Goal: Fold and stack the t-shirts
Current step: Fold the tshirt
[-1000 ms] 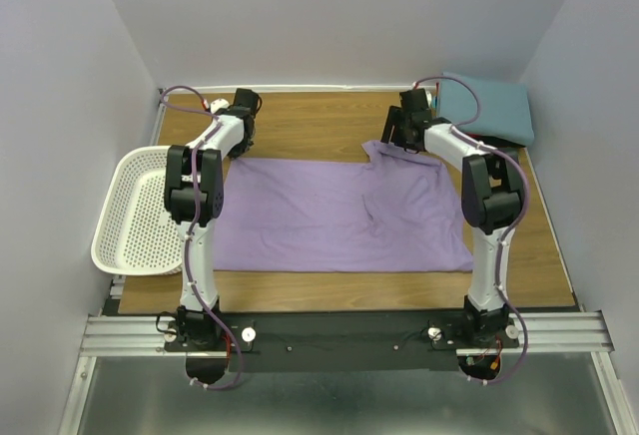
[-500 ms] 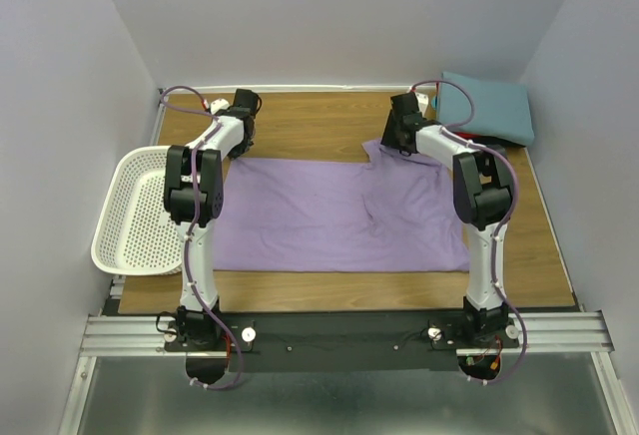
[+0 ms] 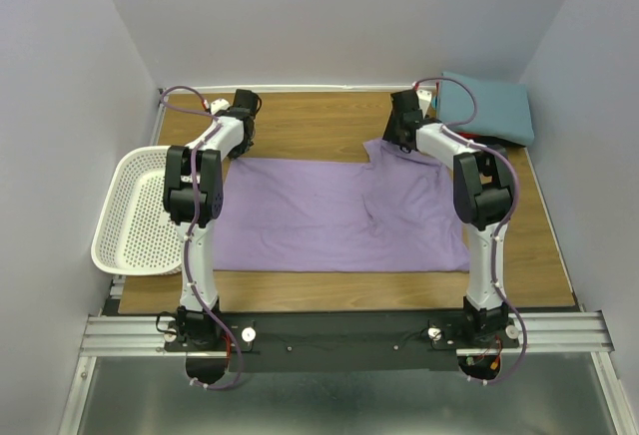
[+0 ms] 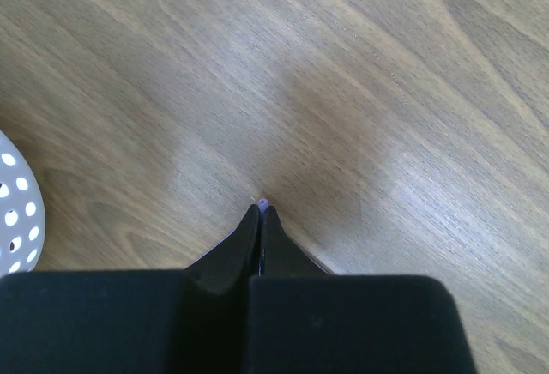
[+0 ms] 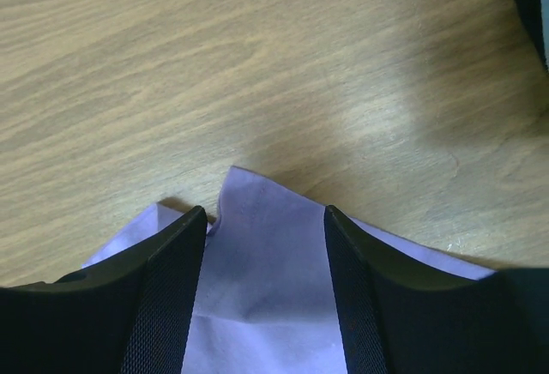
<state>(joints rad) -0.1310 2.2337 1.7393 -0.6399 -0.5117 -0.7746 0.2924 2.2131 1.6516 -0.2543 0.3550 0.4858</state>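
The large lavender t-shirt (image 3: 339, 211) lies spread flat on the wooden table (image 3: 310, 121). My left gripper (image 3: 243, 144) is at its far left corner, shut on a sliver of purple cloth (image 4: 262, 202) that peeks out between the fingertips. My right gripper (image 3: 397, 141) is at the far right corner with its jaws open, straddling the raised cloth corner (image 5: 257, 254), fingers (image 5: 171, 288) either side. A folded teal t-shirt (image 3: 489, 106) lies at the far right corner, with a red edge (image 3: 489, 142) showing beneath it.
A white perforated basket (image 3: 120, 245) hangs over the table's left edge; its rim shows in the left wrist view (image 4: 9, 211). Walls close in the far, left and right sides. Bare wood lies beyond the shirt's far edge.
My right arm has shifted slightly left and settled over the shirt's far right corner. The left arm and the shirt have not visibly moved.
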